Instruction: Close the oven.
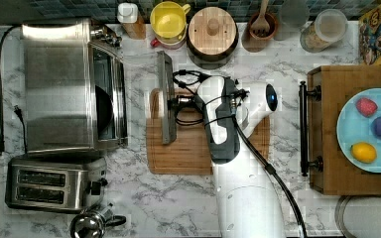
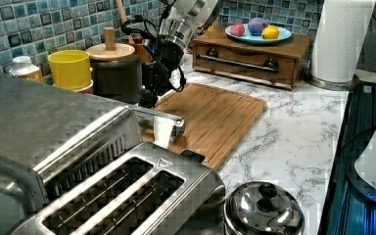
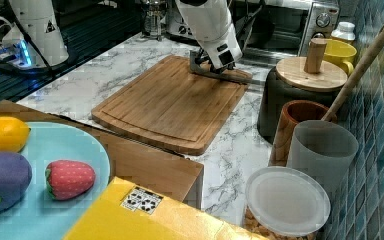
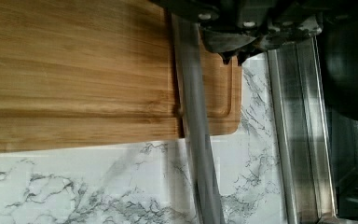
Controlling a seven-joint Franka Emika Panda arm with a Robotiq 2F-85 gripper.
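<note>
The oven [image 1: 64, 87] stands at the top view's left on the marble counter [image 1: 178, 198], its door [image 1: 166, 96] dropped open over the near edge of the wooden cutting board [image 1: 198, 148]. The gripper [image 1: 176, 104] sits right at the door's long bar handle [image 4: 196, 140] — whether its fingers are closed on the bar or merely beside it, I cannot tell. A two-slot toaster [image 1: 49, 184] sits just beside the oven, toward the top view's bottom.
</note>
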